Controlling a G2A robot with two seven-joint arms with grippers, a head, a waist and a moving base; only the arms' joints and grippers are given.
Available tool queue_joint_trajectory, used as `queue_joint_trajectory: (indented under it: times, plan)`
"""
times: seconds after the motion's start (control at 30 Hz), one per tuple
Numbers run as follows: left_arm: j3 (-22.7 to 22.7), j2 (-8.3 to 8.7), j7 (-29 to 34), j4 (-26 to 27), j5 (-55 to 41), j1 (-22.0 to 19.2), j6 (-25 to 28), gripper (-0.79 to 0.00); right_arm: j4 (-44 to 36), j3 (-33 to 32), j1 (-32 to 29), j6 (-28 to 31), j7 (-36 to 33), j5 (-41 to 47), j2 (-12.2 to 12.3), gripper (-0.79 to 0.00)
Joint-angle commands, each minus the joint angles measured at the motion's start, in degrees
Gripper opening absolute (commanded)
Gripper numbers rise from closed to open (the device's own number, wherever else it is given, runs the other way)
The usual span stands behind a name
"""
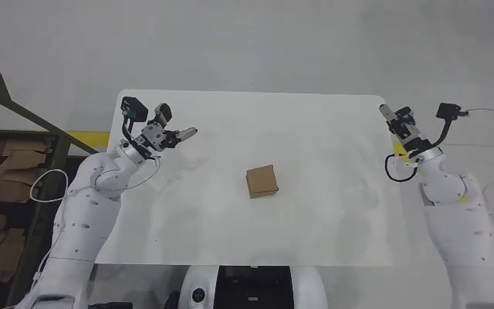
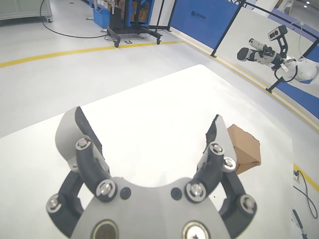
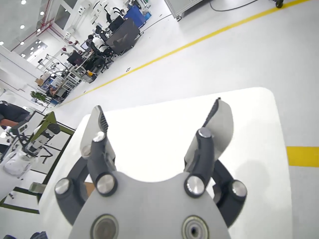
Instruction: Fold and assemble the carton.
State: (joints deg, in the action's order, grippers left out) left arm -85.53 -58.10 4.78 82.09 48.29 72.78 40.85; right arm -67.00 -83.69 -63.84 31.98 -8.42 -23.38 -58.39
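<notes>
The carton (image 1: 262, 181) is sitting near the middle of the tabletop (image 1: 324, 131), resting on one face, with nothing touching it. It is looking like a closed brown box already, its flaps apparently folded in, so I am judging the folding mostly done. I cannot tell whether anything is lying inside it. I am holding my left gripper (image 2: 148, 115) above the far left corner of the tabletop, spread wide and gripping nothing, pointing out toward the far side of the table. I am holding my right gripper (image 3: 158, 104) over the far right corner, also spread and empty. Both are hanging well apart from the carton, probably parked there to leave it free.
</notes>
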Motion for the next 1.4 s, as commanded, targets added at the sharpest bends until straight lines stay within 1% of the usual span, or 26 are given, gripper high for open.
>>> queue_joint_trajectory:
  times: [0.0, 0.23, 1.37]
  plan:
    - [-1.16, 0.15, -0.22, 0.5, -0.04, 0.7, -0.48, 0.0, 0.32, 0.37, 0.47, -0.69, 1.65, -2.5, -0.1, 0.0]
    - [-4.02, 0.55, 0.08, 2.52, -0.36, 2.72, -1.54, 0.0, 1.46, 2.04, 2.29, -2.55, 6.81, -9.2, -0.62, 0.0]
    - [-4.26, 0.58, 0.17, 2.86, -0.46, 2.99, -1.64, -0.001, 1.46, 2.04, 2.29, -2.55, 6.8, -9.19, -0.62, 0.0]
